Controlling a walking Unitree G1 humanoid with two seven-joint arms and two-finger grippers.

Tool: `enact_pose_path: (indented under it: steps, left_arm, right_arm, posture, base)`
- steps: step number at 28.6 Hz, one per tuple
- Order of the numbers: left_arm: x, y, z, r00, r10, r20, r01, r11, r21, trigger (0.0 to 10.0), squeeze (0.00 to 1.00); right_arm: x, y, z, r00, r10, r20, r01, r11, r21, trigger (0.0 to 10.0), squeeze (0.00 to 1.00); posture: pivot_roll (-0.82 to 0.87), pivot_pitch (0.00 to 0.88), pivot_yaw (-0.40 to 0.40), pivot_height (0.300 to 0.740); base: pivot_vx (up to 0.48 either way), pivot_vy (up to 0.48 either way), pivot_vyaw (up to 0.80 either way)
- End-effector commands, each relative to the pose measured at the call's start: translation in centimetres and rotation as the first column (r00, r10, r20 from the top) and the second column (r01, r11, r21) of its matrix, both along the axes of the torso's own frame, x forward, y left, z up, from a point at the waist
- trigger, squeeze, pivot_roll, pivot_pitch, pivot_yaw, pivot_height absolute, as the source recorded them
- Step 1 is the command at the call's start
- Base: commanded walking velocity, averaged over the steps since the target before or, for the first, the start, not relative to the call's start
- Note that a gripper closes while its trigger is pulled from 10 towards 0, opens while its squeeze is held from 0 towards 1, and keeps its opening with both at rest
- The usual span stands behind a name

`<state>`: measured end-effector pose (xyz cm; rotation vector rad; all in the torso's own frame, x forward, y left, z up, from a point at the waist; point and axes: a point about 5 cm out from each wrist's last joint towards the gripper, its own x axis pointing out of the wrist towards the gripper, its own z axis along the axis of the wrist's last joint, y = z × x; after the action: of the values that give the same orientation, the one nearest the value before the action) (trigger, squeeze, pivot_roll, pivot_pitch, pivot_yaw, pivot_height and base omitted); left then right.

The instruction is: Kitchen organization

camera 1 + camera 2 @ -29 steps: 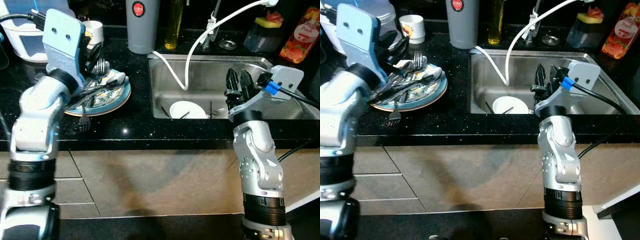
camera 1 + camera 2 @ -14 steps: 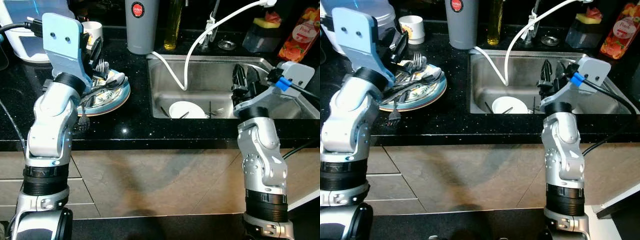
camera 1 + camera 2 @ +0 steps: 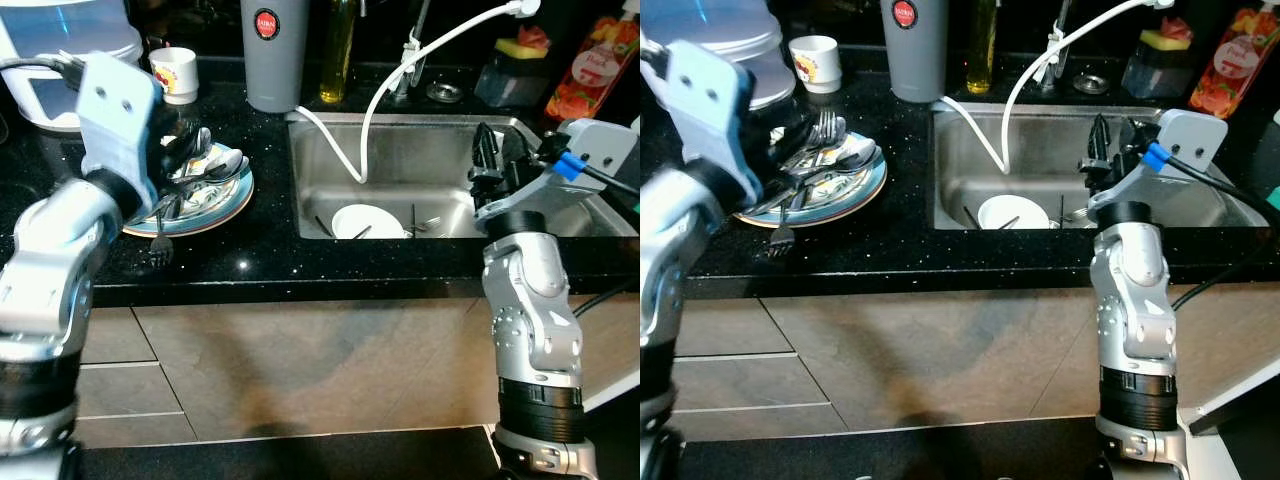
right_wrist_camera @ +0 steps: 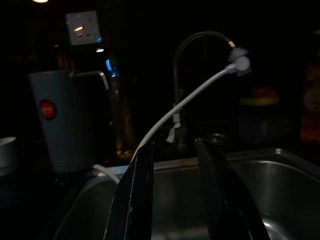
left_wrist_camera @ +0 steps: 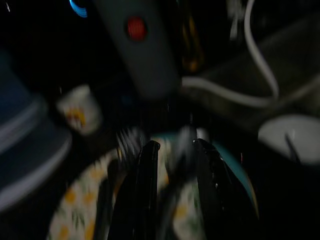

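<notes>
A patterned plate [image 3: 232,187] piled with several forks and spoons [image 3: 212,166] sits on the black counter left of the sink. My left gripper [image 3: 188,150] hovers low over the plate's near-left side; in the blurred left wrist view its fingers [image 5: 143,170] stand apart above the cutlery, open and empty. A fork [image 3: 160,243] hangs off the plate's front edge. A white bowl [image 3: 364,220] with utensils lies in the steel sink [image 3: 420,150]. My right gripper [image 3: 497,150] is open above the sink's right half, with nothing between its fingers [image 4: 141,165].
A grey tumbler [image 3: 274,50], an oil bottle [image 3: 336,52] and a small cup [image 3: 176,72] stand behind the plate. A white hose [image 3: 400,68] arcs from the tap into the sink. A sponge holder [image 3: 510,78] and a red bottle [image 3: 588,66] stand at the back right.
The view has shifted slightly. My left arm has dropped lower and swung left, blurred in motion, its gripper still by the plate. My right gripper has drifted right over the sink.
</notes>
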<state>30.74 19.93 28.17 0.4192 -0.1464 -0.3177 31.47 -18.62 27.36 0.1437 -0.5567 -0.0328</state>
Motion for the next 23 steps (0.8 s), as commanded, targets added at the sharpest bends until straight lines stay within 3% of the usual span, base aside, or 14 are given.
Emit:
enact_pose_path:
  steps: [1, 4, 9, 10, 11, 12, 13, 14, 15, 16, 17, 19, 22, 23]
  left_arm:
    - [0.1, 0.9, -0.6, 0.997, 0.054, -0.051, -0.052, 0.998, 0.043, 10.0, 0.00]
    - [1.2, 3.2, -0.1, 0.973, 0.184, -0.139, -0.197, 0.976, -0.090, 10.0, 0.00]
    - [1.7, 3.7, 0.4, 0.964, 0.237, -0.121, -0.245, 0.968, -0.051, 10.0, 0.00]
    - [1.8, 3.8, 0.2, 0.961, 0.260, -0.091, -0.255, 0.965, 0.059, 10.0, 0.00]
    - [1.6, 4.4, -0.9, 0.956, 0.293, -0.011, -0.265, 0.880, 0.394, 10.0, 0.00]
    - [1.6, 4.4, -0.9, 0.956, 0.293, -0.011, -0.265, 0.880, 0.394, 10.0, 0.00]
    - [1.2, 4.8, -1.2, 0.961, 0.277, -0.012, -0.237, 0.842, 0.485, 10.0, 0.00]
    - [0.9, 5.2, -1.0, 0.966, 0.258, -0.026, -0.207, 0.828, 0.521, 10.0, 0.00]
    - [0.1, 5.9, 0.1, 0.977, 0.212, -0.033, -0.153, 0.792, 0.591, 10.0, 0.00]
    - [0.1, 5.9, 0.1, 0.977, 0.212, -0.033, -0.153, 0.792, 0.591, 10.0, 0.00]
    - [-0.3, 6.7, 1.3, 0.981, 0.192, -0.023, -0.130, 0.743, 0.656, 10.0, 0.00]
    - [-0.4, 6.9, 1.8, 0.981, 0.192, -0.020, -0.129, 0.731, 0.670, 10.0, 0.00]
    - [-0.4, 7.2, 2.6, 0.990, 0.121, -0.072, -0.026, 0.661, 0.750, 10.0, 0.00]
    - [-0.4, 7.2, 2.6, 0.990, 0.112, -0.080, -0.013, 0.656, 0.755, 10.0, 0.00]
  right_arm:
    - [0.2, -0.1, -0.5, 1.000, -0.006, -0.014, 0.006, 1.000, -0.005, 10.0, 0.00]
    - [0.4, 0.3, -0.4, 1.000, 0.008, -0.013, -0.008, 1.000, -0.015, 10.0, 0.00]
    - [0.6, 0.4, -0.2, 1.000, 0.012, -0.009, -0.012, 1.000, -0.017, 10.0, 0.00]
    - [0.7, 0.4, -0.1, 1.000, 0.012, -0.006, -0.012, 1.000, -0.018, 10.0, 0.00]
    - [0.6, 0.4, 0.1, 1.000, 0.012, 0.000, -0.012, 1.000, -0.019, 10.0, 0.00]
    - [0.6, 0.4, 0.1, 1.000, 0.012, 0.000, -0.012, 1.000, -0.019, 10.0, 0.00]
    - [0.6, 0.3, 0.1, 1.000, 0.009, 0.001, -0.009, 1.000, -0.019, 10.0, 0.00]
    - [0.5, 0.1, 0.1, 1.000, 0.005, 0.000, -0.005, 1.000, -0.019, 10.0, 0.00]
    - [0.5, -0.1, -0.1, 1.000, -0.001, -0.003, 0.001, 1.000, -0.021, 10.0, 0.00]
    - [0.5, -0.1, -0.1, 1.000, -0.001, -0.003, 0.001, 1.000, -0.021, 10.0, 0.00]
    - [0.5, -0.2, -0.2, 1.000, -0.003, -0.007, 0.003, 1.000, -0.022, 10.0, 0.00]
    - [0.5, -0.2, -0.2, 1.000, -0.003, -0.008, 0.003, 1.000, -0.022, 10.0, 0.00]
    - [0.8, 0.1, -0.3, 1.000, 0.007, -0.008, -0.007, 1.000, -0.017, 10.0, 0.00]
    - [0.8, 0.2, -0.3, 1.000, 0.008, -0.008, -0.008, 1.000, -0.016, 10.0, 0.00]
  posture:
    - [0.09, 0.035, -0.029, 0.740]
    - [0.10, 0.034, -0.039, 0.740]
    - [0.10, 0.033, -0.041, 0.740]
    - [0.09, 0.033, -0.039, 0.740]
    - [0.09, 0.035, -0.038, 0.740]
    - [0.09, 0.035, -0.038, 0.740]
    - [0.09, 0.035, -0.038, 0.740]
    - [0.09, 0.041, -0.040, 0.740]
    - [0.09, 0.041, -0.040, 0.740]
    - [0.09, 0.041, -0.040, 0.740]
    - [0.10, 0.044, -0.043, 0.740]
    - [0.10, 0.044, -0.043, 0.740]
    - [0.12, 0.045, -0.041, 0.740]
    - [0.12, 0.045, -0.041, 0.740]
  base:
    - [0.000, 0.000, 0.00]
    - [0.000, 0.000, 0.00]
    - [0.000, 0.000, 0.00]
    - [0.000, 0.000, 0.00]
    - [0.000, 0.000, 0.00]
    - [0.000, 0.000, 0.00]
    - [0.000, 0.000, 0.00]
    - [0.000, 0.000, 0.00]
    - [0.000, 0.000, 0.00]
    - [0.000, 0.000, 0.00]
    - [0.000, 0.000, 0.00]
    - [0.000, 0.000, 0.00]
    - [0.000, 0.000, 0.00]
    - [0.000, 0.000, 0.00]
